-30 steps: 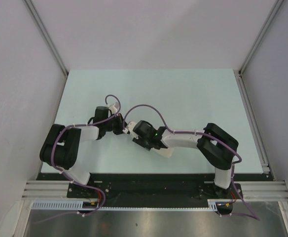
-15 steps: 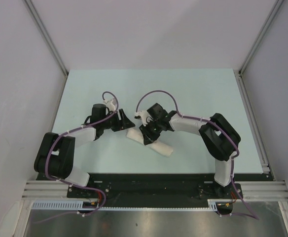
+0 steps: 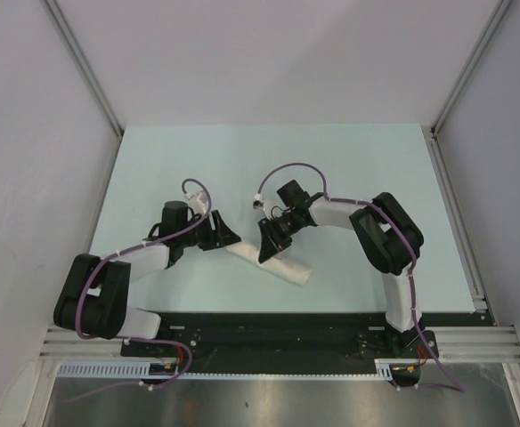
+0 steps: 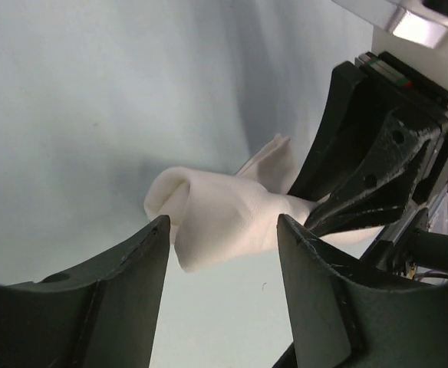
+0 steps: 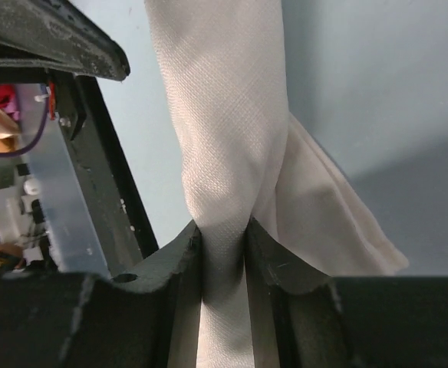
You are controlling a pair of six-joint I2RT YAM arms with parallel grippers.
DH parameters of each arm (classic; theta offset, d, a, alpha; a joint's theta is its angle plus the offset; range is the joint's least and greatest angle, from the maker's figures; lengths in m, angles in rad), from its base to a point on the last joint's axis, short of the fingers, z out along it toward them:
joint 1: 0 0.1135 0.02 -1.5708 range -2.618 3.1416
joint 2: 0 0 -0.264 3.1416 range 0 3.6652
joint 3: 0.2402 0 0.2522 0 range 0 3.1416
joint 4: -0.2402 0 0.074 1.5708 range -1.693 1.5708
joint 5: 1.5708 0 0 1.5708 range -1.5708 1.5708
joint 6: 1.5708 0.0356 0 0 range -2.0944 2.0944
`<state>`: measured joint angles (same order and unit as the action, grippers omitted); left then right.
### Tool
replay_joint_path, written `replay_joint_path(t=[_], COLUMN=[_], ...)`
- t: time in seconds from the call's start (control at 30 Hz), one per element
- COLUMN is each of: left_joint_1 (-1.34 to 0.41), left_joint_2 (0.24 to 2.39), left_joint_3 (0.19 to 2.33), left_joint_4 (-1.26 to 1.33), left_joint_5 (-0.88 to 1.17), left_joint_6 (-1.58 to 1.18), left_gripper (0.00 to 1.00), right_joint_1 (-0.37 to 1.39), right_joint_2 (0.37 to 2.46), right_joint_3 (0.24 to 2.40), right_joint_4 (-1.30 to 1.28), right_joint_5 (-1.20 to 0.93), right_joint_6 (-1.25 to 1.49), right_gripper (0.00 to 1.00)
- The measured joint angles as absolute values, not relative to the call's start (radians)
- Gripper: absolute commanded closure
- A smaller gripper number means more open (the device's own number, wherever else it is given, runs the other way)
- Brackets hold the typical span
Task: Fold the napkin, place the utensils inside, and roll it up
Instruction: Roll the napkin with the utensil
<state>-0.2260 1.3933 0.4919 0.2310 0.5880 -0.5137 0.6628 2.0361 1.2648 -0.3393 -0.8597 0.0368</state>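
The right gripper [image 5: 224,238] was clamped tight on the rolled white cloth napkin [image 5: 216,115], probably to stop it unwinding. The left gripper [image 4: 222,230] gaped wide facing its end, gripping nothing. The roll lay on the pale green table [image 3: 358,178]; no dark utensil showed.

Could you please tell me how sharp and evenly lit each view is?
Top external: sharp, even soft light, faint shadows under the arms. Left wrist: the napkin is fairly sharp, the left jaws loom dark and blurred, glare at top right. Right wrist: cloth weave crisp, background at left blurred.
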Motion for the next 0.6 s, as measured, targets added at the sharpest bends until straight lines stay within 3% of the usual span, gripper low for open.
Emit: replay_joint_path(t=[0.17,0.27,0.4,0.6], left_joint_1=[-0.226,-0.226,-0.227,-0.227], left_joint_2=[1.386,1.390,1.420,1.473], left_joint_3=[0.463,0.455,0.454,0.465], left_joint_4=[0.249,0.266,0.293,0.312], left_joint_5=[0.592,0.601,0.606,0.606], left_joint_6=[-0.515,-0.518,-0.522,-0.527], left_gripper=[0.46,0.63,0.99,1.00], right_joint_1=[0.644,0.638,0.629,0.607], right_joint_2=[2.079,2.091,2.101,2.086], right_joint_3=[1.282,1.287,1.292,1.302], right_joint_4=[-0.340,-0.340,-0.341,-0.347], right_joint_5=[-0.926,-0.948,-0.960,-0.923], right_joint_6=[0.054,0.058,0.071,0.091], right_gripper=[0.70,0.68,0.52,0.43])
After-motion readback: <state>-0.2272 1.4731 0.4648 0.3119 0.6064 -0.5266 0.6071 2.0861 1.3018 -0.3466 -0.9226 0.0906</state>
